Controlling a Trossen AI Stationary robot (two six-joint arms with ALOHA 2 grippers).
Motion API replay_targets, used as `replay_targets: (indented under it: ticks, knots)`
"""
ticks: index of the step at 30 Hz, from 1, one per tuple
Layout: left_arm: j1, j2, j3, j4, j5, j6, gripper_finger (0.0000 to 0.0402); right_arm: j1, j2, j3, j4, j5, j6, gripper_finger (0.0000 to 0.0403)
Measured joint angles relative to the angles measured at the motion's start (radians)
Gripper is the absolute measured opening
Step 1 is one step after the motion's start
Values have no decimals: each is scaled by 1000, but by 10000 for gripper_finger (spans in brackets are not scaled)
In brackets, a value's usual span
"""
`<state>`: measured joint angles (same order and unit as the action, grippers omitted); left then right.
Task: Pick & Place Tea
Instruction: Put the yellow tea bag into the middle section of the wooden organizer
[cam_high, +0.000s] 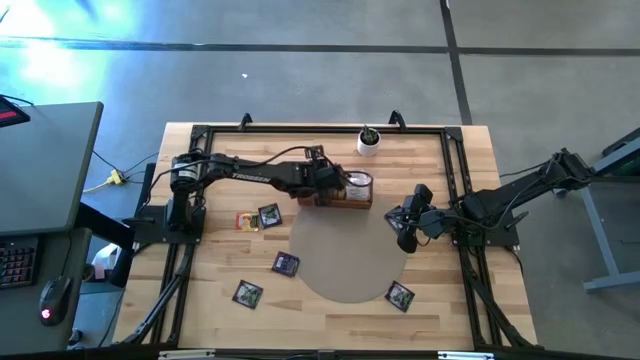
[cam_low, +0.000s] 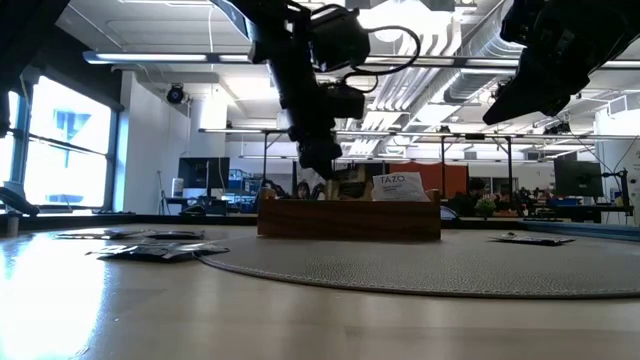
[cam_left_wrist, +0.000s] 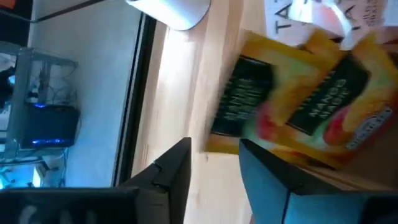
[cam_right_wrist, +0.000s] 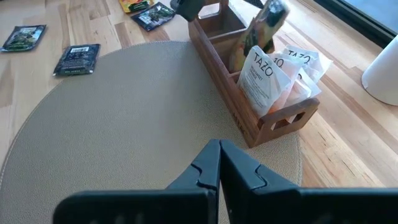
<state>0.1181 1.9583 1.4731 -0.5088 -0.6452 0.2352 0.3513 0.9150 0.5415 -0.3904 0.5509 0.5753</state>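
Desk (cam_high: 455, 180): round mat (cam_high: 345, 255) in middle, wooden caddy (cam_high: 345, 200) on mat's far edge.
Caddy part filled: whitish and orange sachets (cam_right_wrist: 273, 78) upright in compartments.
Left claw (cam_high: 335, 183) above caddy, fingers parted, gripping nothing; yellow-orange sachet (cam_left_wrist: 239, 102) just beyond fingertips, seemingly let go into caddy.
Right claw (cam_high: 405, 235) over mat's right side, pinched shut, empty, waiting.
Left to do: loose sachets on desk – pair near left arm (cam_high: 258, 218), two more (cam_high: 285, 264) (cam_high: 247, 293), one on mat's right edge (cam_high: 400, 296).
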Motion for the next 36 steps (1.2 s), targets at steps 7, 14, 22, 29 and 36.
replay_targets:
  ticks: [7, 14, 22, 29, 36]
  knots:
    - [-7, -14, 28, -60, 180, -75, 138, 0, 0, 0, 0, 0, -1, 2]
    - [-45, -14, 107, -175, 172, -89, 138, 0, 0, 0, 0, 2, -16, 4]
    - [-61, -15, 369, -611, 81, -253, 138, 0, 0, 0, 10, 5, -16, 7]
    - [-61, -29, 580, -1032, 180, -466, 138, 0, 4, 0, 165, 12, -149, 3]
    - [-81, -205, 575, -1048, 204, -537, 138, -68, 113, 1, 484, -71, -299, 2]
